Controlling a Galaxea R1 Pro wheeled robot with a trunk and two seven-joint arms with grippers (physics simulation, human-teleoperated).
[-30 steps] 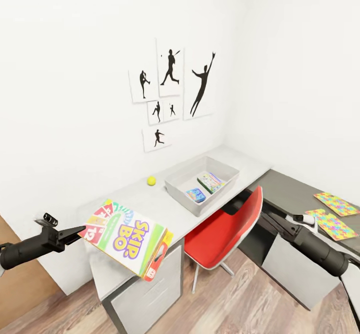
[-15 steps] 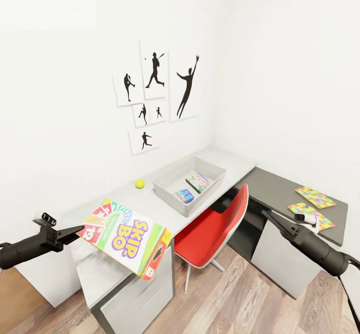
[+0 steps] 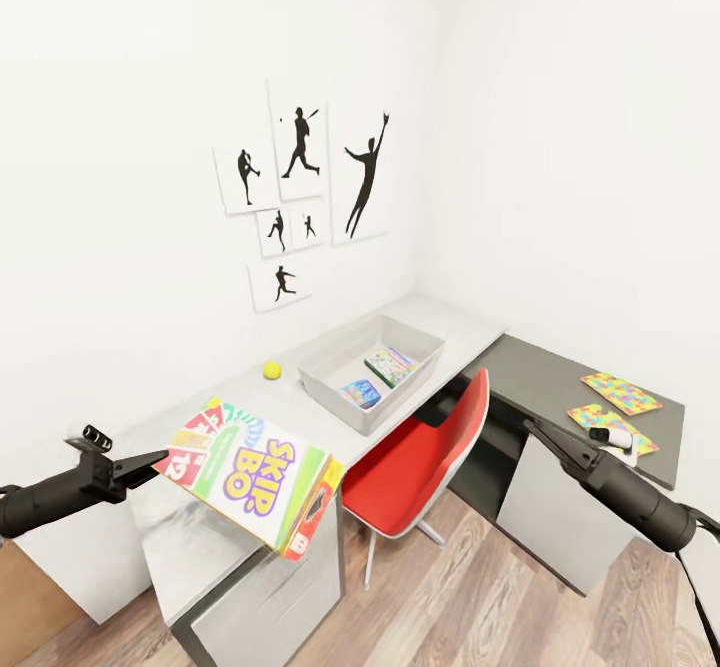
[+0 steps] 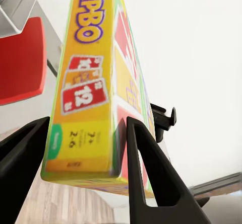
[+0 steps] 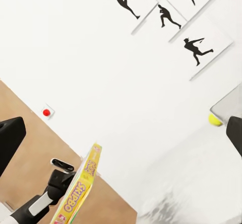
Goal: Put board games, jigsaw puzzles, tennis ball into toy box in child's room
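Observation:
My left gripper (image 3: 158, 463) is shut on the edge of a yellow-green-red Skip-Bo board game (image 3: 252, 480), held tilted over the near end of the table (image 3: 225, 402). In the left wrist view its fingers (image 4: 146, 173) clamp the board game (image 4: 85, 108) from both sides. The grey toy box (image 3: 410, 392) stands farther along the table with a blue game (image 3: 360, 393) and a green one (image 3: 390, 365) inside. A tennis ball (image 3: 272, 370) lies beside it near the wall. Two jigsaw puzzles (image 3: 620, 393) (image 3: 608, 421) lie on the dark corner section. My right gripper (image 3: 537, 432) hangs open and empty before them.
A red chair (image 3: 420, 457) is pushed in at the desk between my arms. White drawer fronts (image 3: 550, 517) sit below the desk top. Silhouette posters (image 3: 300, 187) hang on the wall, and a wood floor (image 3: 470, 607) lies below.
The whole picture has slid left, so the camera has turned right. Both arms keep the same pose, and the left gripper still holds the Skip-Bo game.

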